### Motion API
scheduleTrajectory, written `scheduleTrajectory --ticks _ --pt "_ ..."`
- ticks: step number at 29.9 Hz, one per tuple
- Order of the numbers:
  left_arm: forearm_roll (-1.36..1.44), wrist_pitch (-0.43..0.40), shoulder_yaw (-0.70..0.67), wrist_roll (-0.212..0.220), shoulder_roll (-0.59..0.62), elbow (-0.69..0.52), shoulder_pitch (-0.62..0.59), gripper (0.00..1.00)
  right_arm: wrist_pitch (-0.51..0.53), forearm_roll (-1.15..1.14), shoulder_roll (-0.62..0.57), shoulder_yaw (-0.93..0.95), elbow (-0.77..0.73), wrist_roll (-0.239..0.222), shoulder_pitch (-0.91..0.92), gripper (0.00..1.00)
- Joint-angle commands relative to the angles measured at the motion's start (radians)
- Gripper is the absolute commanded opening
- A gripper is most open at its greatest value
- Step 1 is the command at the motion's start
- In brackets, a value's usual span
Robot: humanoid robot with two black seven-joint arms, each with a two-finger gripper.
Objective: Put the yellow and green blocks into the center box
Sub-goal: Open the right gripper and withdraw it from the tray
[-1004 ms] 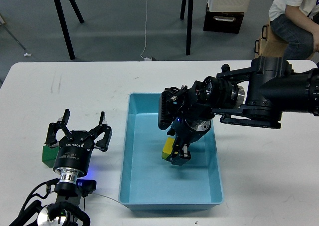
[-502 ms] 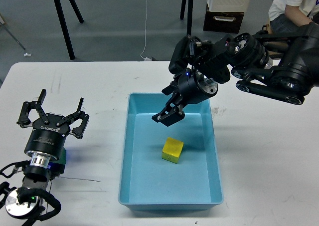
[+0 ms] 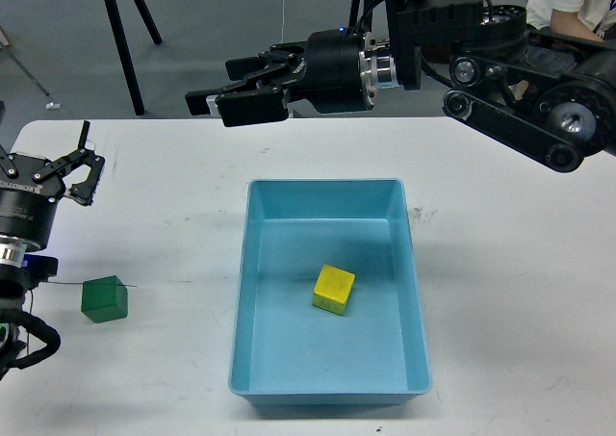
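A yellow block (image 3: pixel 333 289) lies loose inside the light blue box (image 3: pixel 253 263) at the table's centre. A green block (image 3: pixel 103 298) sits on the white table to the left of the box. My right gripper (image 3: pixel 234 91) is open and empty, raised above the table's far edge, up and left of the box. My left gripper (image 3: pixel 48 164) is open and empty at the left edge, above and left of the green block, apart from it.
The white table (image 3: pixel 520 292) runs around the box. Tripod legs (image 3: pixel 125 32), a black-and-white case (image 3: pixel 433 17) and a seated person (image 3: pixel 573 22) are on the floor beyond the far edge.
My right gripper let go of the yellow block in the box, then rose and swung up and left. My left gripper moved left, uncovering the green block.
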Motion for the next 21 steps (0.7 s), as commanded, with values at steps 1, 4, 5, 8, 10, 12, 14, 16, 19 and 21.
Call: scheduleTrajectory --ticks 1,4,5,8,10,12,14,16,19,21 --pt "-0.001 -0.007 -0.013 0.017 0.121 0.002 -0.028 1.0 -0.129 0.091 -0.017 0.068 0.046 0.0 -0.081 0.97" --pt "0.005 -0.056 -0.025 0.018 0.183 0.005 -0.046 1.0 -0.195 0.188 -0.041 0.154 0.094 0.0 -0.176 0.99" --pt "0.01 -0.079 -0.031 0.015 0.206 0.011 -0.048 1.0 -0.201 0.213 -0.05 0.186 0.112 0.0 -0.209 0.99" --pt "0.075 -0.102 -0.037 0.006 0.298 0.054 -0.072 1.0 -0.204 0.282 -0.11 0.304 0.176 0.0 -0.326 0.99" --pt "0.252 -0.108 -0.05 -0.017 0.321 0.08 -0.098 1.0 -0.206 0.332 -0.161 0.372 0.227 -0.03 -0.412 0.99" --pt "0.473 -0.125 -0.1 -0.078 0.33 0.087 -0.109 1.0 -0.209 0.378 -0.202 0.43 0.281 -0.064 -0.496 0.99" --pt "0.682 -0.148 -0.149 -0.087 0.327 0.084 -0.106 1.0 -0.209 0.391 -0.231 0.492 0.333 -0.078 -0.59 0.99" --pt "0.903 -0.17 -0.171 -0.087 0.321 0.083 -0.106 1.0 -0.209 0.392 -0.258 0.579 0.389 -0.078 -0.712 0.99" --pt "1.138 -0.182 -0.172 -0.087 0.333 0.083 -0.106 1.0 -0.209 0.394 -0.296 0.705 0.475 -0.078 -0.875 0.99" --pt "1.262 -0.182 -0.172 -0.087 0.335 0.083 -0.108 1.0 -0.21 0.395 -0.31 0.789 0.526 -0.078 -0.988 0.99"
